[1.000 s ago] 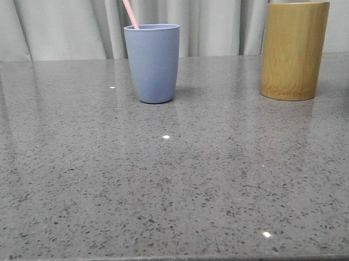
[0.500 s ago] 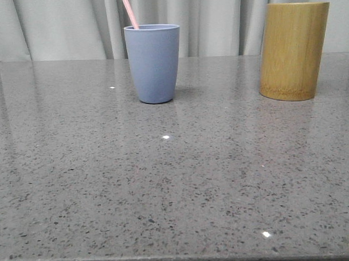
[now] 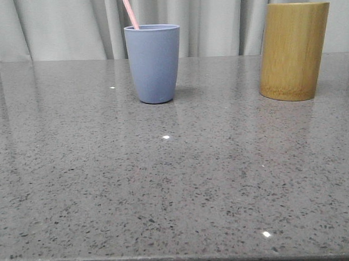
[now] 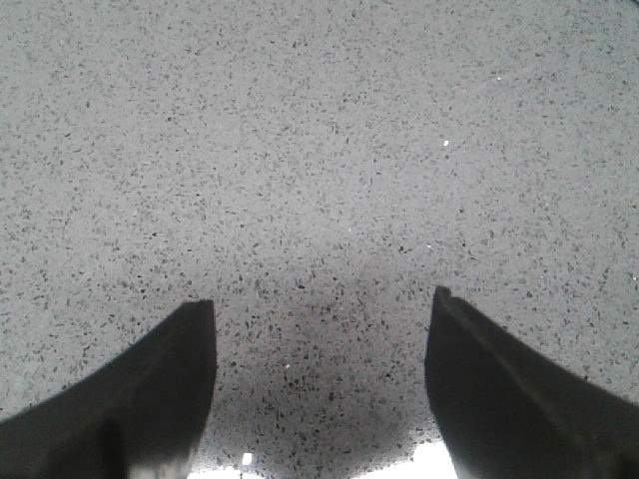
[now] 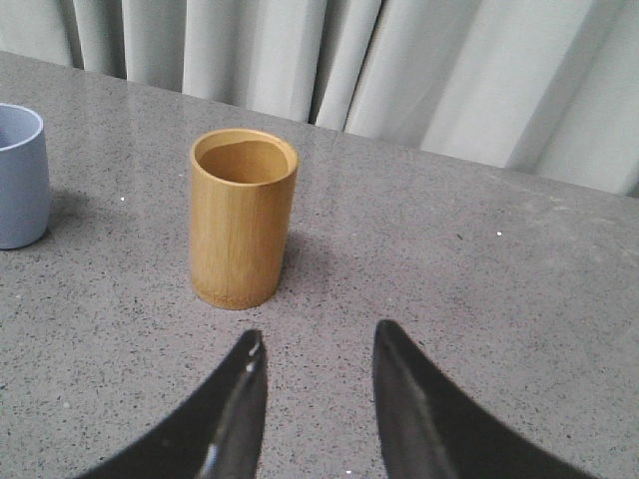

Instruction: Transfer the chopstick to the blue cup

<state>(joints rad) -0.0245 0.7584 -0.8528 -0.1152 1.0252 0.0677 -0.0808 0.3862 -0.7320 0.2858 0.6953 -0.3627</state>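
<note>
Chopstick (image 3: 129, 12) count is one: a thin pale pink stick standing inside the blue cup (image 3: 153, 63), leaning toward the cup's left rim, its upper end running out of the top of the front view. Its lower end is hidden by the cup wall.

Cups number two. One is the blue cup, a matte periwinkle tumbler standing upright on the grey speckled table (image 3: 165, 188), toward the far edge. The other is a bamboo cup (image 3: 294, 51), a taller and wider yellow-brown cylinder, also upright, standing well apart to the right of the blue cup and about as far back. From the right wrist camera the bamboo cup's mouth is open and nothing shows inside it; part of the blue cup sits at the edge of that picture. Behind the blue cup hangs one pale pleated curtain (image 3: 68, 28).

Grippers number two, each with two dark fingers. The left gripper (image 4: 319, 329) hangs over bare tabletop with its fingers spread wide and nothing between them; how it lies relative to the blue cup cannot be told. The right gripper (image 5: 318, 364) is nearer the bamboo cup than the blue cup, apart from both, its fingers parted by a narrower gap and holding nothing
</note>
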